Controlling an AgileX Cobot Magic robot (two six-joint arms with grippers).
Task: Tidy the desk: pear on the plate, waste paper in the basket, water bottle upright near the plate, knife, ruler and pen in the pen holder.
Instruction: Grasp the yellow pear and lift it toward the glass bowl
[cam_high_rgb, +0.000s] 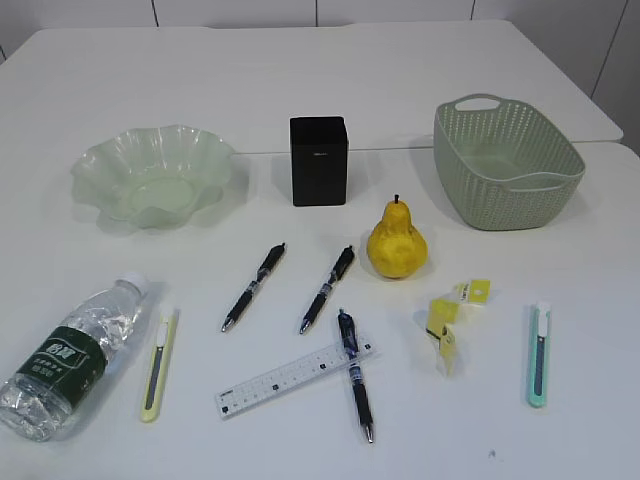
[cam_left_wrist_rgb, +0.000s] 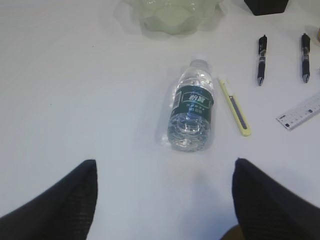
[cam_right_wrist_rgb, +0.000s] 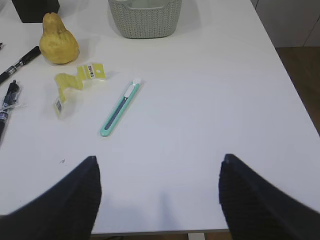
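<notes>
Desk (cam_high_rgb: 120, 75) white, wide; far half bare apart from a seam running across behind the holder. Plate (cam_high_rgb: 152, 175) far left, pen holder (cam_high_rgb: 319, 160) far centre, basket (cam_high_rgb: 505, 160) far right, close to the desk's right edge w/ nothing in it that shows. All three stand apart from each other.

Pear (cam_high_rgb: 397, 242) upright, centre-right, just near of the gap btw holder and basket, on bare desk. Waste paper (cam_high_rgb: 448, 318) near-right of the pear: yellow scraps, loosely together. Mint knife (cam_high_rgb: 539, 353) right of the scraps, lying near-far; open desk to its right up to the edge, per right wrist view.

Water bottle (cam_high_rgb: 72, 355) on its side at near left, cap pointing far-right toward the plate, base close to the near-left corner of the view. Yellow knife (cam_high_rgb: 159, 363) just beside it on the right, not touching. Ruler (cam_high_rgb: 296, 376) near centre, slanted; one pen (cam_high_rgb: 355, 372) lies across its right end. Two more pens, left pen (cam_high_rgb: 254, 286) and middle pen (cam_high_rgb: 327, 288), lie slanted and parallel, apart, btw ruler and holder.

Left tool (cam_left_wrist_rgb: 165, 200): jaws spread wide, holding nothing, above bare desk near of the bottle's base. Right tool (cam_right_wrist_rgb: 159, 197): jaws wide too, nothing held, over bare desk by the near edge, well near of the mint knife. Right desk edge shows in the right wrist view, floor beyond.
</notes>
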